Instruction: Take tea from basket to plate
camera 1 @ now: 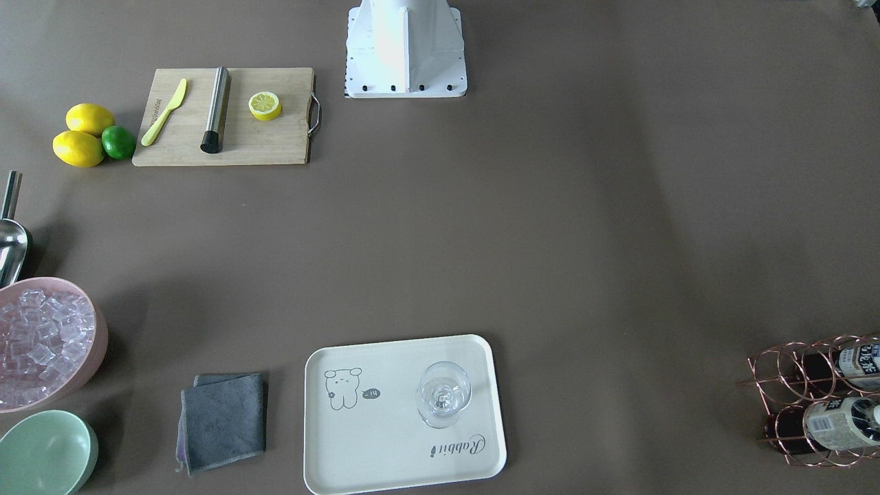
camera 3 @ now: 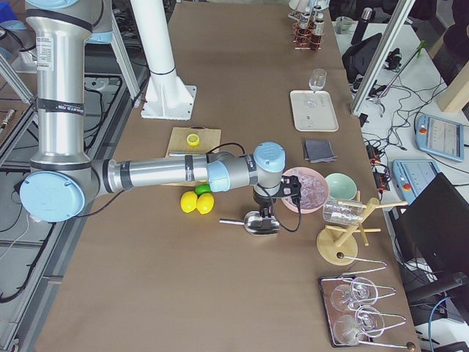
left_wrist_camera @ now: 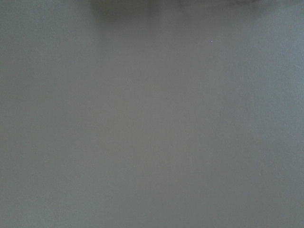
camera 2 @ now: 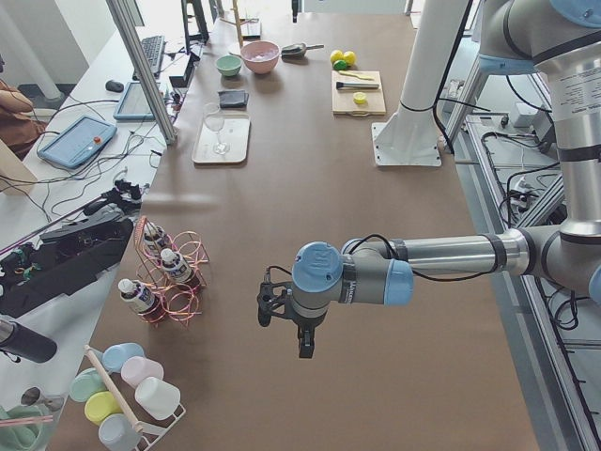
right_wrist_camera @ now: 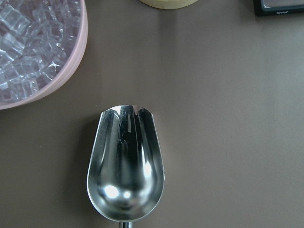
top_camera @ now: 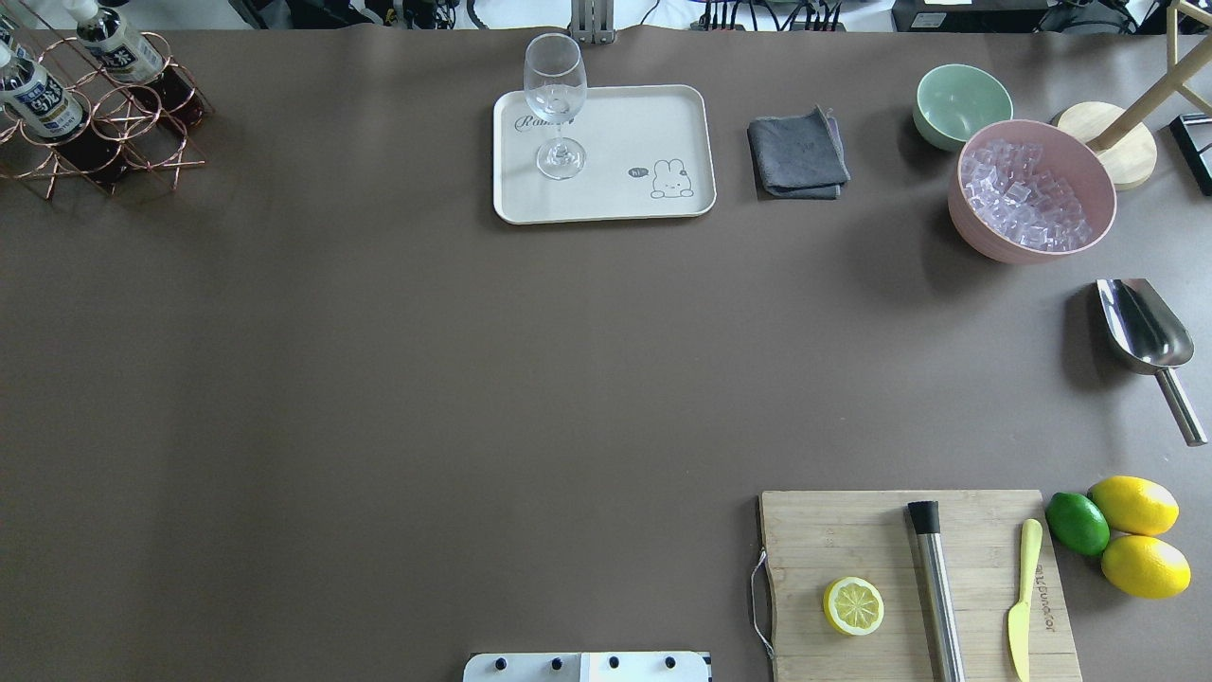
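Observation:
Bottles of tea (top_camera: pixel 43 99) (camera 1: pixel 839 423) with white caps lie in the copper wire basket (top_camera: pixel 123 123) (camera 1: pixel 784 371) at the table's far left corner. The cream plate (top_camera: pixel 625 133) (camera 1: pixel 385 440) sits at the far middle, with a stemmed glass (top_camera: pixel 555 95) upright on it. My left gripper (camera 2: pixel 300 340) shows only in the exterior left view, above bare table and apart from the basket (camera 2: pixel 188 282); I cannot tell whether it is open. My right gripper (camera 3: pixel 264 213) hangs over the metal scoop (right_wrist_camera: pixel 126 171); I cannot tell its state either.
A pink bowl of ice (top_camera: pixel 1032 189), a mint-green bowl (top_camera: pixel 961 102) and a grey cloth (top_camera: pixel 797 153) stand at the far right. The scoop (top_camera: pixel 1141 332) lies nearer. A cutting board (top_camera: pixel 909 568) holds a half lemon, muddler and knife, with lemons and a lime beside it.

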Controlling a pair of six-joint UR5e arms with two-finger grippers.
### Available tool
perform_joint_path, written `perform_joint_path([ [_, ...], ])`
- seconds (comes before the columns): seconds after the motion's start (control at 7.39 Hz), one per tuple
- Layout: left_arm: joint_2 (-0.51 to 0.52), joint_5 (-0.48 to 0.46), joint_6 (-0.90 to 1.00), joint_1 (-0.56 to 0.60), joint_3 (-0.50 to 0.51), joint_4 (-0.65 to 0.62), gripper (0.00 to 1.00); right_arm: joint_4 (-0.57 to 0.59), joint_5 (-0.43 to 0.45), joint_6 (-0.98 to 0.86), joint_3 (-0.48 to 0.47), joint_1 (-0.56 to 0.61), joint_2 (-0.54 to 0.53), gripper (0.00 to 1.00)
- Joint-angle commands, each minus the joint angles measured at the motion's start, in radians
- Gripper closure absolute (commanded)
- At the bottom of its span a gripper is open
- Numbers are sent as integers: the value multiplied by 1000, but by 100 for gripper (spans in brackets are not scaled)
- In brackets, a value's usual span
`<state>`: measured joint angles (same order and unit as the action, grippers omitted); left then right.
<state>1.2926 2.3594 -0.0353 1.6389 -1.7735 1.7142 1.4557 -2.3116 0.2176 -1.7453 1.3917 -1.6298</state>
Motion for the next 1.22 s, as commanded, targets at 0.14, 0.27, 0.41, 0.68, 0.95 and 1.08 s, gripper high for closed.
perform_joint_path([
  [0.14, 10, -3, -3, -1, -4, -1, 3, -5, 0, 0, -13, -16, 16, 0],
  [0.27, 33, -2, -6, -1, 6, -7, 3, -5, 4, 0, -20, -22, 18, 0],
  [0.41, 52, 1, -43, -1, 22, -16, 3, -5, 6, 0, -29, -31, 18, 0],
  [0.68, 167, 9, -543, 1, 61, -4, 3, -6, 11, -10, -54, -54, 34, 0],
  [0.95, 288, 5, -986, -48, 86, 1, 3, -8, 1, -14, -80, -92, 80, 0],
  [1.08, 362, 0, -1120, -89, 115, 11, 3, -12, 0, -14, -88, -143, 102, 0],
])
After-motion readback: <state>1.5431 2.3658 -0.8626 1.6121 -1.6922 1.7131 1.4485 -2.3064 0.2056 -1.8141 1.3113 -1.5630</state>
